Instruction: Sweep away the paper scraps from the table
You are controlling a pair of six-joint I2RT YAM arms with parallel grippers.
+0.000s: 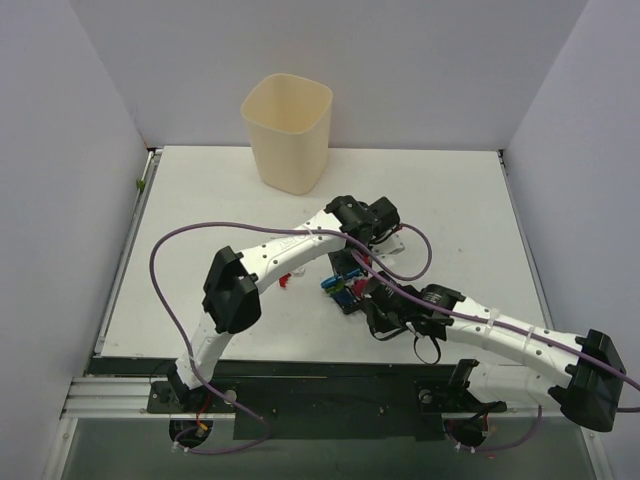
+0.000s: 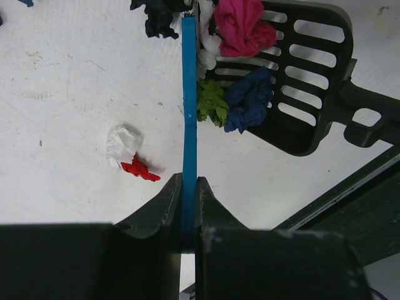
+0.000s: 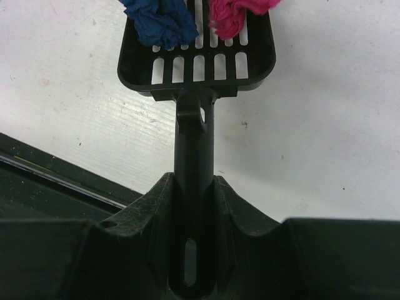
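The middle of the desk [image 1: 450, 200] is taken up by the left arm [image 1: 270, 260] and the right arm [image 1: 520, 345]. There the left tool [image 2: 187, 181] and right tool [image 3: 192, 178] are crowded together at the brush [image 2: 189, 112] and scoop [image 3: 197, 69]. The far side left of centre is blocked by the cream bin [image 1: 288, 133]. Open room is left at the far right and along the left edge, bounded by pale panels [image 1: 70, 150].
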